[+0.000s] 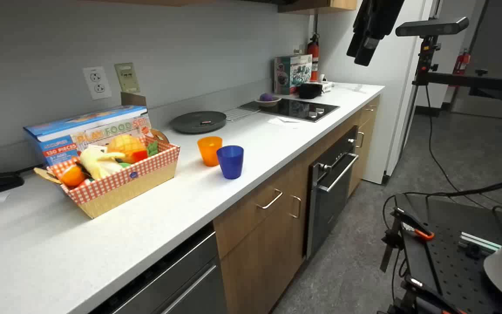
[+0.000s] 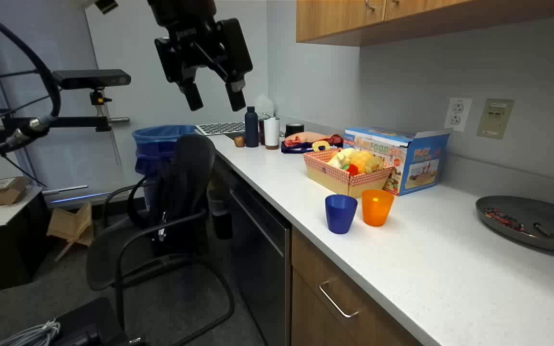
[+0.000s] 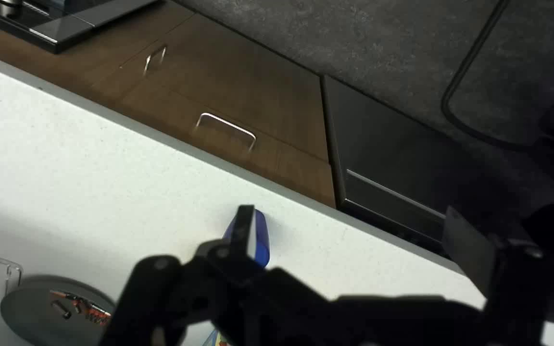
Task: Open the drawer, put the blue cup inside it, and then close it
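The drawer (image 1: 244,213) is shut under the counter, with a light brown wood front and a slim metal bar handle (image 1: 270,199). It also shows shut in an exterior view (image 2: 313,262) and in the wrist view (image 3: 282,161). The dark blue cup (image 1: 230,162) stands upright on the counter above the drawer, near the front edge. It shows in an exterior view (image 2: 340,214) and, partly hidden behind one finger, in the wrist view (image 3: 261,235). My gripper (image 2: 214,98) is high above the counter, fingers wide apart and empty. It also shows in the wrist view (image 3: 349,216).
An orange cup (image 1: 210,151) stands close beside the blue cup. A basket of toy food (image 1: 133,181) and its box (image 2: 409,161) are on the counter. A dark round pan (image 1: 198,122) lies near the wall. A dark dishwasher front (image 2: 262,245) adjoins the drawer.
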